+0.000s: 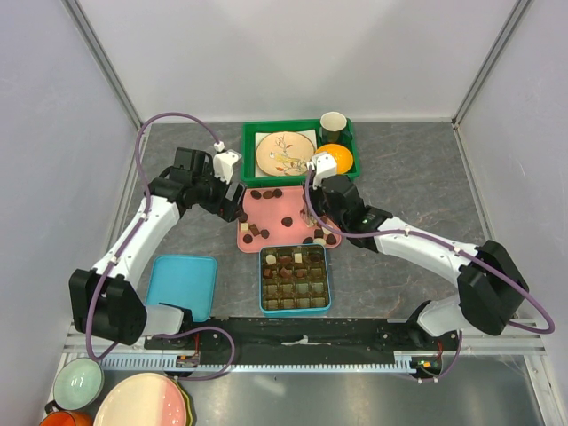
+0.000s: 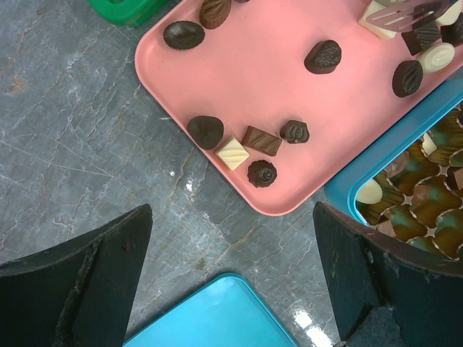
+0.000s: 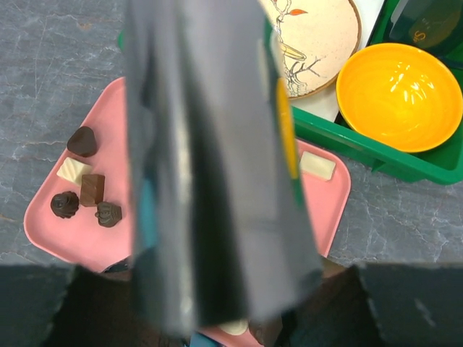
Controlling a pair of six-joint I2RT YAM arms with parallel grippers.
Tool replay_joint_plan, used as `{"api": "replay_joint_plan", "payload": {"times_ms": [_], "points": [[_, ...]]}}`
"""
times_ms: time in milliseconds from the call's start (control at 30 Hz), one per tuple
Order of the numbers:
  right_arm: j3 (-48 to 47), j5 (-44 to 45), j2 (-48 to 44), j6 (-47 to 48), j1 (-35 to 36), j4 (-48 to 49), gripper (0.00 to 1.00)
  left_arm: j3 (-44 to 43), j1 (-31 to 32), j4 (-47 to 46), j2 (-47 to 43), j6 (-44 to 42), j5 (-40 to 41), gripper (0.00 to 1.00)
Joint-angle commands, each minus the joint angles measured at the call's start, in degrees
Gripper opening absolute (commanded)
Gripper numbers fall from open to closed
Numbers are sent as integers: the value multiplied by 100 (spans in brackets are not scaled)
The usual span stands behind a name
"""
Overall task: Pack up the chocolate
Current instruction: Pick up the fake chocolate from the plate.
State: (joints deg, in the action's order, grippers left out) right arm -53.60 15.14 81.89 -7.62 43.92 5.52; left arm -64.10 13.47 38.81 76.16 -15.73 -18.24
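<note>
The chocolate lies loose on a pink tray (image 1: 277, 209): a cluster of dark pieces and one white piece (image 2: 233, 154) near its corner, and more pieces (image 3: 92, 189) in the right wrist view. Other pieces partly fill a teal compartment box (image 1: 295, 280) just in front of the tray. My right gripper (image 3: 224, 289) is shut on metal tongs (image 3: 217, 159), whose tips (image 2: 414, 11) reach down to the tray's right side by a white piece. Beyond the tray's left near corner my left gripper (image 2: 231, 238) hangs open over bare table, holding nothing.
A teal lid (image 1: 182, 286) lies front left, its corner under my left gripper. A green tray (image 1: 251, 133) at the back holds a patterned plate (image 1: 286, 152), an orange bowl (image 3: 399, 95) and a cup (image 1: 333, 122). White walls close off both sides.
</note>
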Motion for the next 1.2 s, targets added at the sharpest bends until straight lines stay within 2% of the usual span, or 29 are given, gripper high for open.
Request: {"api": "replay_joint_plan", "payload": {"times_ms": [0, 367, 800, 1167], "points": [[61, 7, -217, -143, -6, 152, 40, 2, -29, -189, -180, -203, 40, 99], [210, 112, -314, -240, 11, 107, 41, -59, -38, -163, -207, -220, -66, 99], [245, 279, -182, -170, 20, 336, 49, -59, -29, -145, -277, -264, -127, 99], [166, 412, 196, -126, 20, 450, 48, -42, -29, -145, -303, -291, -136, 99]]}}
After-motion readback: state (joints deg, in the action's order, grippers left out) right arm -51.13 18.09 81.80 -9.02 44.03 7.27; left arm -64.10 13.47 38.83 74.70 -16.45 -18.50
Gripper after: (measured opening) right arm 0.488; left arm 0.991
